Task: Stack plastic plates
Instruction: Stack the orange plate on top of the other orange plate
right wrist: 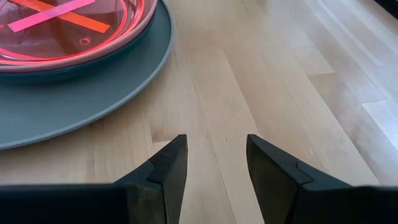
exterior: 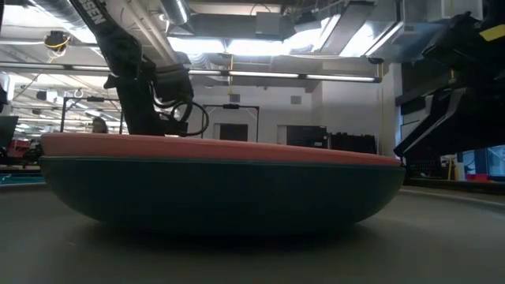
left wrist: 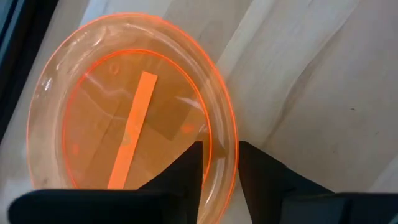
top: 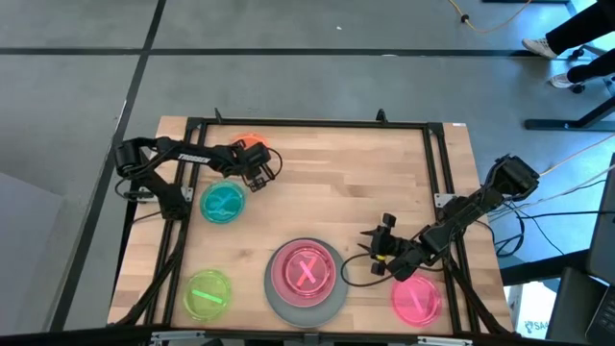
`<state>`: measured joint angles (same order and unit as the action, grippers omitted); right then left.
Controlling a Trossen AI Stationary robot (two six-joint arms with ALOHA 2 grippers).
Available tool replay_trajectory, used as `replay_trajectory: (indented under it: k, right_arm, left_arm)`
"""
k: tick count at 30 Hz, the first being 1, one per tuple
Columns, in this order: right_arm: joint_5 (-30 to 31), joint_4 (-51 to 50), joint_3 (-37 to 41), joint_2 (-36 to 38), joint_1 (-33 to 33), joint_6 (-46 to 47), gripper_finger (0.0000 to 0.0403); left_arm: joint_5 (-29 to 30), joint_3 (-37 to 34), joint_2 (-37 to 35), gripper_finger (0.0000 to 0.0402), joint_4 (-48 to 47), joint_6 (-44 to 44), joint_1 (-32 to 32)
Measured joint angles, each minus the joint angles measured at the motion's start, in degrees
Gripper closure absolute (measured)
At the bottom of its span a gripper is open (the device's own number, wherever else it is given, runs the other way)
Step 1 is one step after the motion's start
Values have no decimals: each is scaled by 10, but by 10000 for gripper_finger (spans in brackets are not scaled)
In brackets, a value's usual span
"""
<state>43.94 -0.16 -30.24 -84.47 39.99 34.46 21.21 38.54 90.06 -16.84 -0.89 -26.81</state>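
Left gripper (left wrist: 221, 165) fingers astride orange plate (left wrist: 134, 102) rim, not clamped yet; squeeze rim firmly before lifting. Right gripper (right wrist: 216, 163) apart, empty.

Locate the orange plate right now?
High view: the orange plate sits at the table's far-left, beyond the teal plate, its rim between the fingers of the left pincer.

A pale wooden counter (top: 327, 173) edged by a black metal frame (top: 307, 124) stands on a grey floor (top: 288, 58), where a person's shoes (top: 550, 48) show beyond the counter's far right corner.
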Motion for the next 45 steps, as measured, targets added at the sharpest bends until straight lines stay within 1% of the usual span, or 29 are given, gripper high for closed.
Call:
replay_trajectory:
  k: [2,6,8,12,18,23,30,33,39,43,45]
  right_arm:
    - [0,0,0,0,0,0,247]
    - [0,0,0,0,1,0,247]
    - [0,0,0,0,1,0,247]
    - [0,0,0,0,1,2,247]
    - [0,1,0,0,1,2,247]
    - [0,2,0,0,1,3,247]
    - [0,3,0,0,1,5,247]
    - [0,3,0,0,1,5,247]
    - [0,3,0,0,1,5,247]
    - [0,3,0,0,1,5,247]
    - [0,4,0,0,1,5,247]
  left_arm:
    - [-3,0,0,328,0,-10,1]
    - [-3,0,0,385,-1,-14,8]
    - [0,0,1,395,-1,-14,14]
    - [-4,0,-11,397,-4,-14,41]
    - [-14,4,-69,399,-14,-9,111]
    - [-40,43,-112,400,-49,16,187]
    - [-106,109,-124,401,-48,28,314]
    - [-124,121,-124,401,-19,35,368]
    - [-147,122,-124,401,62,36,466]
    - [-144,122,-107,401,108,65,518]
    - [-143,123,-91,401,141,64,538]
